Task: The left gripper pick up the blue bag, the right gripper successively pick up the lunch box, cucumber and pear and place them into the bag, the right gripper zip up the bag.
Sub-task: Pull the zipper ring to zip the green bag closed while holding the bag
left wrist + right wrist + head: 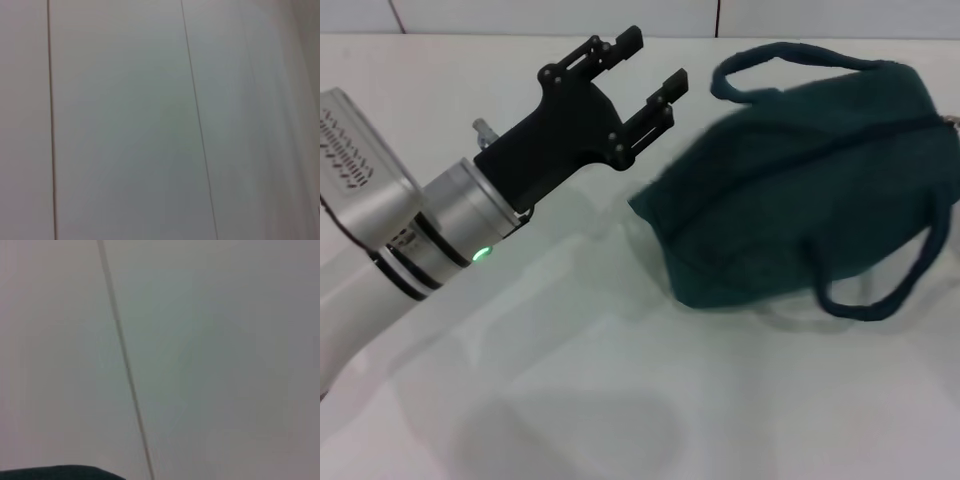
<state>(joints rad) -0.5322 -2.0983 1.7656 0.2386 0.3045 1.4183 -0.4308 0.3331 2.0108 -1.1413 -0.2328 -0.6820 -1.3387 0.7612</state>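
Observation:
The blue bag (800, 180) lies on its side on the white table (570, 400) at the right of the head view, dark teal cloth with two looped handles and its zip line running along the upper side. My left gripper (648, 68) hovers open just left of the bag, fingers pointing toward it and holding nothing. A dark edge of the bag (55, 472) shows in the right wrist view. The right gripper is out of view. The lunch box, cucumber and pear are not visible.
A pale wall with thin seams (718, 15) runs behind the table. The left wrist view shows only pale panels with seam lines (197, 115). A seam (125, 370) also crosses the right wrist view.

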